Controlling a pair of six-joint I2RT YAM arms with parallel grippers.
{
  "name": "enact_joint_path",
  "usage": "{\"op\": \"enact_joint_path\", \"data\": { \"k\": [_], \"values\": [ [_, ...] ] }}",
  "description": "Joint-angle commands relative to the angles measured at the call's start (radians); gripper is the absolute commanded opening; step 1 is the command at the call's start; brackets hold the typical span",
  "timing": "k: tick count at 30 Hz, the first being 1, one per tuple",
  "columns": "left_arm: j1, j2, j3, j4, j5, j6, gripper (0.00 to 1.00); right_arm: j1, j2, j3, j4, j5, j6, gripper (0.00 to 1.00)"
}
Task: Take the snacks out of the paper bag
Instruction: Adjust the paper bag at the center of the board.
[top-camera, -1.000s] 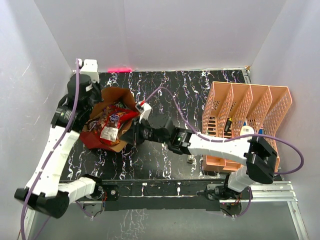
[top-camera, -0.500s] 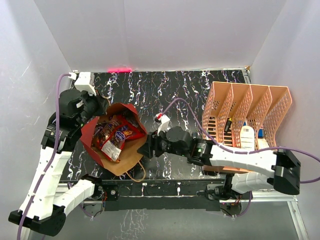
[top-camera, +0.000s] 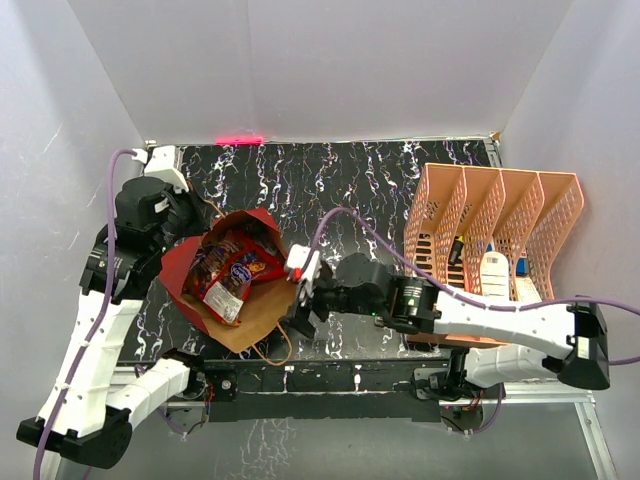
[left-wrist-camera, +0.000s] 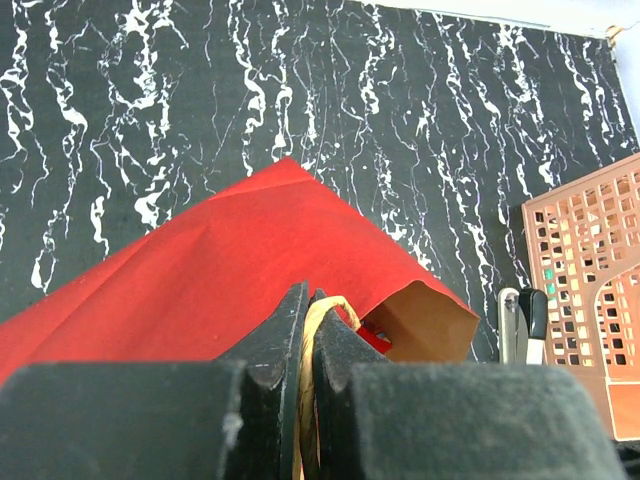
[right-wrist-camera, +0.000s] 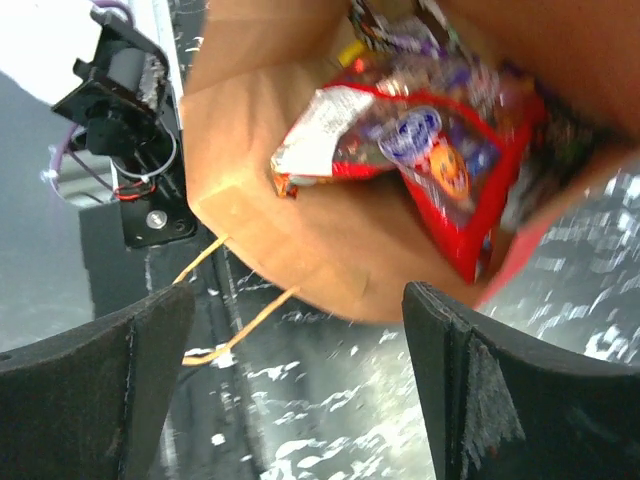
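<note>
Now left tool (left-wrist-camera: 308, 296) pinches cord handle (left-wrist-camera: 306, 380); right tool (right-wrist-camera: 298, 300) agape facing snacks (right-wrist-camera: 430, 150)

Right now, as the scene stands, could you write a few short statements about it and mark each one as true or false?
1. The left gripper is shut on the cord handle of the paper bag. True.
2. The snacks lie outside the paper bag. False: they lie inside the open bag.
3. The right gripper is open at the mouth of the bag. True.
4. The file rack stands to the left of the bag. False: it stands to the bag's right.
5. A white bottle sits in the file rack. True.
</note>
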Motion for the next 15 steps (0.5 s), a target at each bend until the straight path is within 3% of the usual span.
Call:
{"op": "enact_joint_path", "data": {
  "k": [1,6,15],
  "values": [
    [-0.001,-0.003,0.038,-0.035,-0.038,-0.030,0.00,0.050,0.075,0.089,0.164,-0.062,-0.480,0.93],
    [-0.001,-0.011,0.043,-0.036,-0.030,-0.032,0.00,0.056,0.201,0.152,0.149,-0.188,-0.891,0.98],
    [-0.001,-0.031,0.029,-0.018,-0.004,-0.047,0.00,0.045,0.449,0.251,0.189,0.104,-1.185,0.99]
  ]
}}
